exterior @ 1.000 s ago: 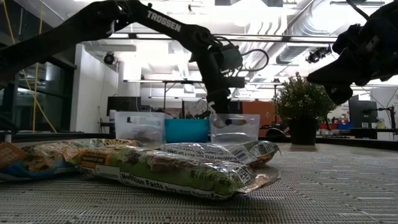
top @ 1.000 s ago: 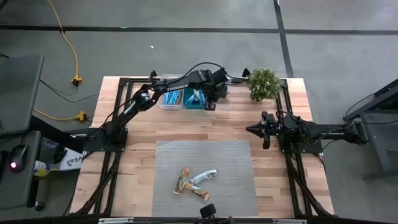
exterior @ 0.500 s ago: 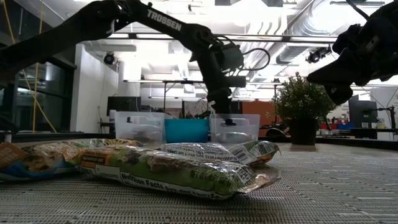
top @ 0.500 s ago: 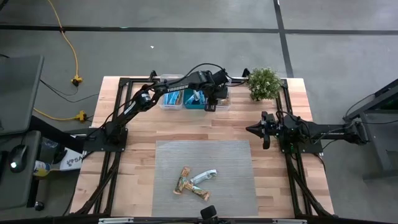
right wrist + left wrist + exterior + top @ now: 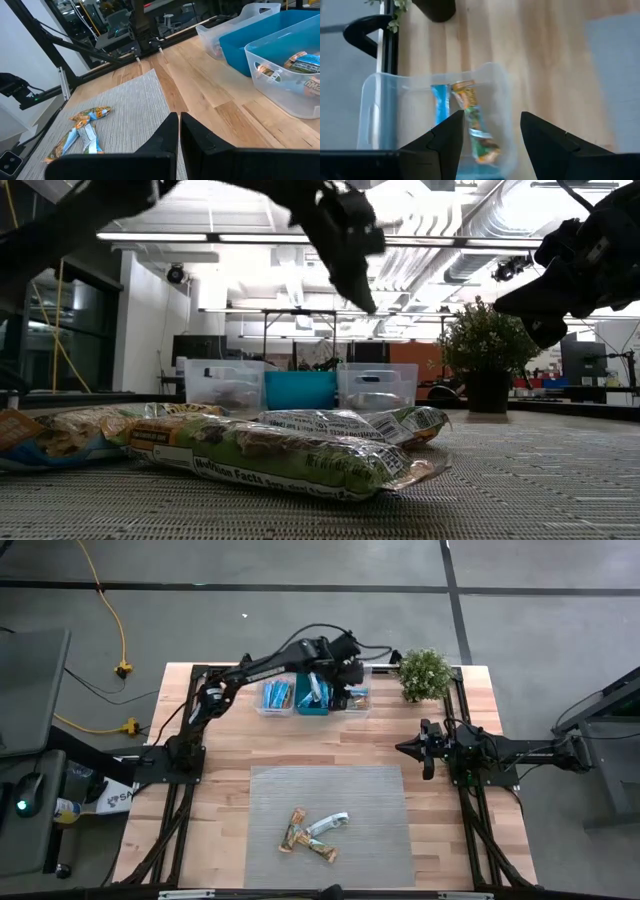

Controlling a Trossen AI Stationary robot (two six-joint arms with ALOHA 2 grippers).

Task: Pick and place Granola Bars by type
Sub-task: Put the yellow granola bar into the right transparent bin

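Three granola bars [image 5: 312, 835] in tan-green-orange and silvery wrappers lie flat on the grey mat [image 5: 330, 790], large in the low view [image 5: 290, 455]. At the far edge stand a clear bin [image 5: 275, 697], a teal bin [image 5: 312, 695] and a second clear bin [image 5: 355, 698]. My left gripper [image 5: 345, 678] hangs open high above that second bin, holding nothing [image 5: 492, 135]. Below it a tan-green-orange bar [image 5: 475, 125] and a blue bar [image 5: 440, 102] lie on the bin's floor. My right gripper [image 5: 402, 748] waits shut at the right [image 5: 179, 125].
A potted plant [image 5: 424, 673] stands at the far right corner beside the bins. Black frame rails [image 5: 190, 720] run along the table's edges. Bare wood lies between the mat and the bins. The blue bars fill the left clear bin and the teal bin.
My left gripper has opened inside the right-hand clear bin and let a bar go, which now lies on the bin's floor. The gripper then rose well clear of the bin and drew a little toward the far edge.
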